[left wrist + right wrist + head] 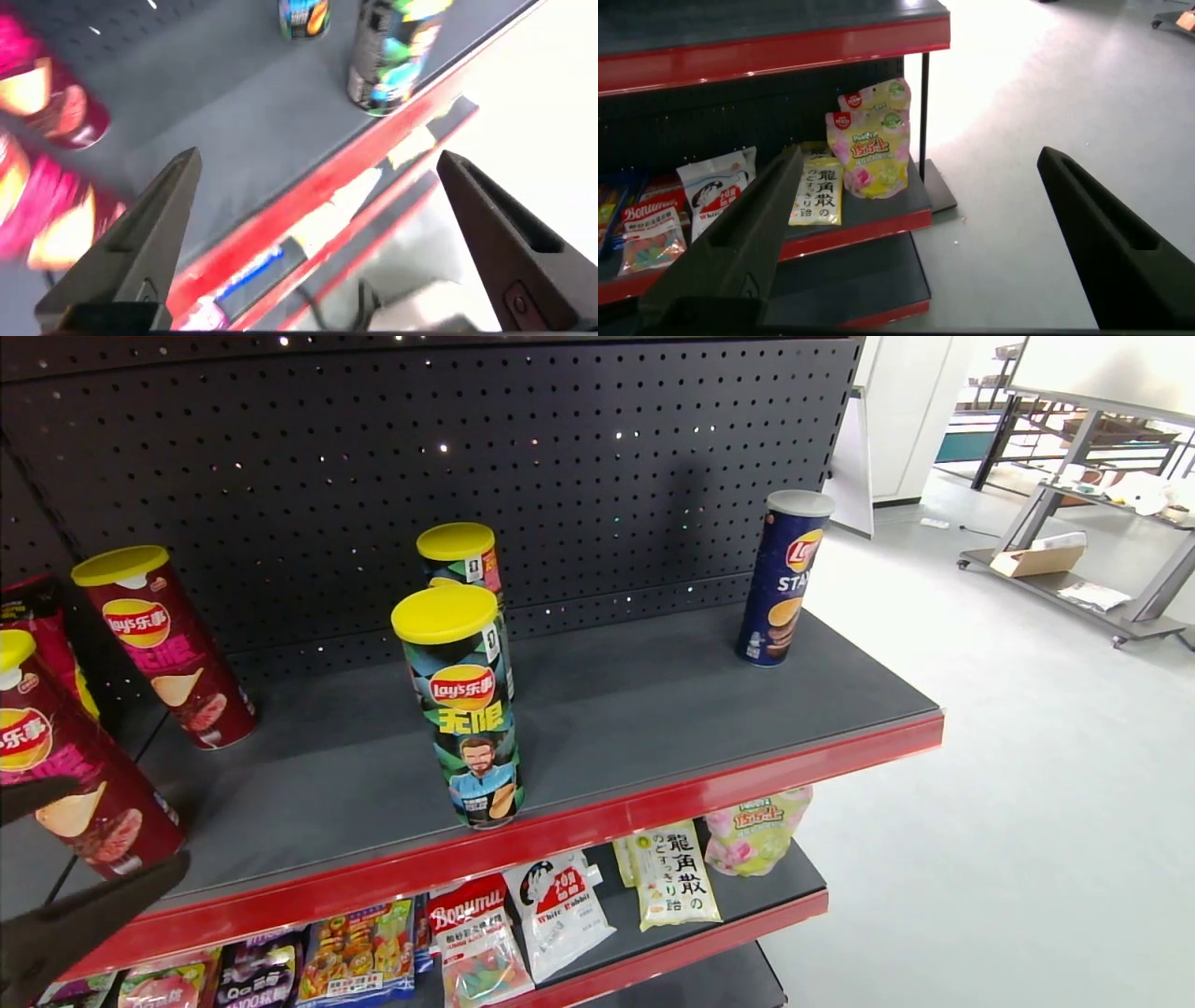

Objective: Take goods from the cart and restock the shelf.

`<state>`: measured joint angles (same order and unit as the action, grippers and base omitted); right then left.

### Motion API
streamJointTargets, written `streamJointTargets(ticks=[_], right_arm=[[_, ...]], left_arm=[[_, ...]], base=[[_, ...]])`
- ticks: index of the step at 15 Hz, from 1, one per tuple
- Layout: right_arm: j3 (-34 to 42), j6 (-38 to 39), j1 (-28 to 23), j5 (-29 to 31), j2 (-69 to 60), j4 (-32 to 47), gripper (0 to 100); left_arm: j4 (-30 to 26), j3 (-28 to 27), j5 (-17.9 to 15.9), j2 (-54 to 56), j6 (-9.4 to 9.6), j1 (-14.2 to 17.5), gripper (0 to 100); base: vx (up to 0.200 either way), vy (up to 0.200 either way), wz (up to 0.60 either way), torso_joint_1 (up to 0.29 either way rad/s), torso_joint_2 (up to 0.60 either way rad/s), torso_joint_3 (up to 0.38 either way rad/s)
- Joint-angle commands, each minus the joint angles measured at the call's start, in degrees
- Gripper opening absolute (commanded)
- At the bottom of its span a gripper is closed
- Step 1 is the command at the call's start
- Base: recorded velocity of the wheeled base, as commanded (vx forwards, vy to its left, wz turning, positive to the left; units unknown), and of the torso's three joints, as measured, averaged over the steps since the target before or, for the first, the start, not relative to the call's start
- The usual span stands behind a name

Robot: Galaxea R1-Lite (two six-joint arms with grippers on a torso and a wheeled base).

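The dark shelf (653, 709) with a red front edge holds several chip cans. Two red cans (168, 644) (75, 765) stand at the left. A green-black can with a yellow lid (462, 705) is near the front edge, with a second one (462, 560) behind it. A blue can (784, 579) stands at the right end. My left gripper (131, 821) hangs open and empty in front of the shelf's left end, beside the nearer red can (37, 215). In its wrist view the left gripper (318, 159) faces the shelf edge. My right gripper (920, 154) is open, empty and low, facing the lower shelf.
The lower shelf (878, 224) holds snack bags: a pink-green bag (868, 140), a yellow candy bag (820, 191) and a white bag (715, 191). A black pegboard (560, 476) backs the shelf. To the right lies open grey floor (1027, 756), with a metal rack (1074, 560) far back.
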<state>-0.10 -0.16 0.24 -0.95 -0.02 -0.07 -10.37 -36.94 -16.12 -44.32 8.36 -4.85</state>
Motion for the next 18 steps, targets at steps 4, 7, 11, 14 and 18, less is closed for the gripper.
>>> streamJointTargets(ticks=[4,7,11,14,18], right_arm=[[0.1,0.0,0.0,0.0,0.0,0.0,100],[0.1,0.0,0.0,0.0,0.0,0.0,100],[0.0,-0.1,0.0,-0.2,0.0,0.0,100],[0.0,-0.4,0.0,-0.3,0.1,0.0,100],[0.0,-0.5,0.0,-0.3,0.0,0.0,100]], left_arm=[[-3.0,11.4,7.2,28.0,-8.27,0.4,100],[-3.1,17.2,14.4,34.7,-8.8,0.4,100],[-2.7,22.1,15.9,38.7,-8.8,0.4,100],[-2.6,24.1,15.5,38.7,-8.89,0.3,100],[4.8,33.2,16.3,38.7,-8.27,0.3,100]], base=[[0.0,0.0,0.0,0.0,0.0,0.0],[0.0,0.0,0.0,0.0,0.0,0.0],[0.0,0.0,0.0,0.0,0.0,0.0],[0.0,0.0,0.0,0.0,0.0,0.0],[0.0,0.0,0.6,0.0,0.0,0.005]])
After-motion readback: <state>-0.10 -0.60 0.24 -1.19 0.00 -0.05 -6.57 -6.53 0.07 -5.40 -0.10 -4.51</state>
